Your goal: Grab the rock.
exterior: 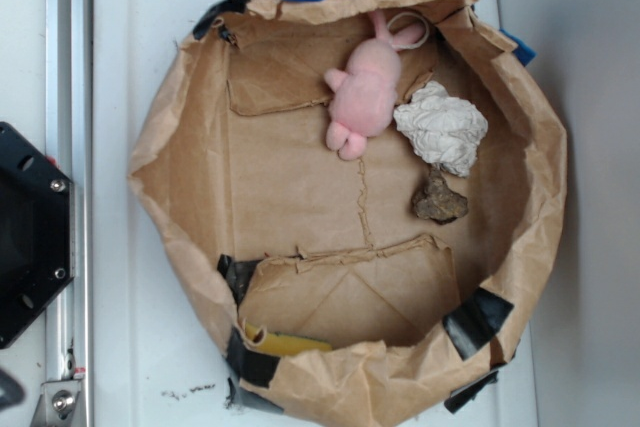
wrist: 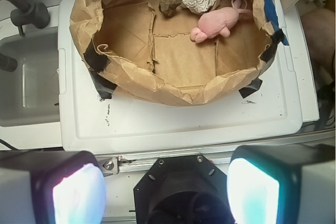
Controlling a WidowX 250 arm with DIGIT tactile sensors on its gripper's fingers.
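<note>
rock [exterior: 438, 199] beside white wad [exterior: 441, 126], open tool [wrist: 165, 190] only in wrist view

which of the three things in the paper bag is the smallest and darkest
The rock: a small, dark, jagged lump just below the crumpled white paper ball, unlike the larger pink plush toy.

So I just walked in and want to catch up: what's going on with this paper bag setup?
The robot is meant to grab the rock, but nothing is being handled yet. The gripper is open and hangs well back from the brown paper bag, outside its rim. Inside the bag, the rock lies touching the crumpled white paper ball, with the pink plush toy just beside that. The bag sits on a white lid.
</note>
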